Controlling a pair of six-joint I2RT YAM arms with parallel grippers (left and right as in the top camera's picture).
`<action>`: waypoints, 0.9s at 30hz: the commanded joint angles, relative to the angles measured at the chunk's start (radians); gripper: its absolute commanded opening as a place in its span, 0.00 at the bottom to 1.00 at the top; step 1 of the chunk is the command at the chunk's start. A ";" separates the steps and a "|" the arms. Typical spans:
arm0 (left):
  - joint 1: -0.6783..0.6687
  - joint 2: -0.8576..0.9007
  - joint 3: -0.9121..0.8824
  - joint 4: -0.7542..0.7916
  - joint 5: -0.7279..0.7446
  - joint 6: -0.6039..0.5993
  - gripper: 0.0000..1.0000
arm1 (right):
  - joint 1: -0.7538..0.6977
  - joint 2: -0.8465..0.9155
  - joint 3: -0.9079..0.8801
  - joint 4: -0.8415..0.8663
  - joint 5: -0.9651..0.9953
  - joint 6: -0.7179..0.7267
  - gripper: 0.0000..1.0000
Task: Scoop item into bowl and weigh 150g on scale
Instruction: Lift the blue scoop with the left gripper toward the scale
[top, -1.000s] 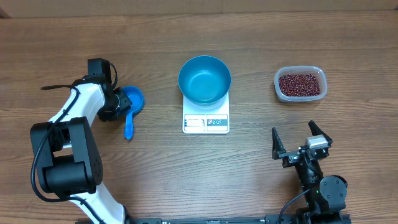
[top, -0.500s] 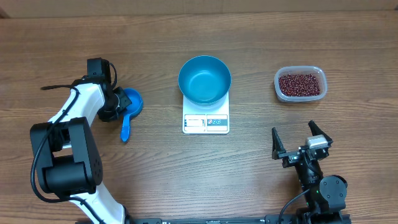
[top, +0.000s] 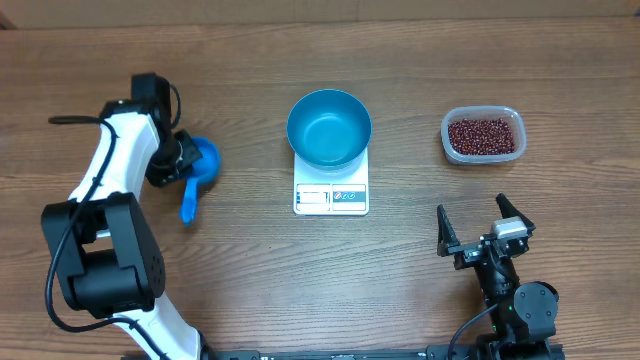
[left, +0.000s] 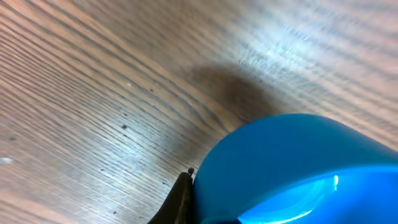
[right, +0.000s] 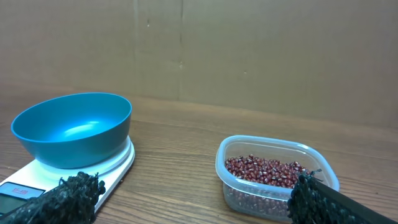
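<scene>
**Scoop pickup, before the first scoop of beans.**
The left gripper (top: 179, 160) is clamped shut on the single blue scoop (top: 203, 160), at 9 o'clock of the scale (top: 331, 197). One empty bowl (top: 329, 127) sits on the one scale. The beans (top: 484, 135), too many to count, lie in one clear tub (top: 483, 109) at 3 o'clock. The right gripper (top: 484, 232), at 4 o'clock, stands wide open and holds nothing. The step appears to be grasping the scoop. The next move calls for carrying it past the bowl to the tub and digging into the beans.

Blue bowl (top: 329, 127) sitting upright on white scale (top: 331, 197), red-brown beans (top: 484, 135) lying heaped in clear tub (top: 482, 110), well apart
</scene>
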 joint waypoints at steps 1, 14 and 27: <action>-0.002 -0.047 0.050 -0.028 -0.029 0.006 0.04 | -0.003 -0.010 -0.010 0.003 -0.005 -0.015 1.00; -0.037 -0.394 0.052 -0.127 -0.047 0.017 0.04 | -0.003 -0.010 -0.010 0.003 -0.005 -0.015 1.00; -0.050 -0.620 0.052 -0.287 -0.047 -0.097 0.04 | -0.003 -0.010 -0.010 0.003 -0.005 -0.015 1.00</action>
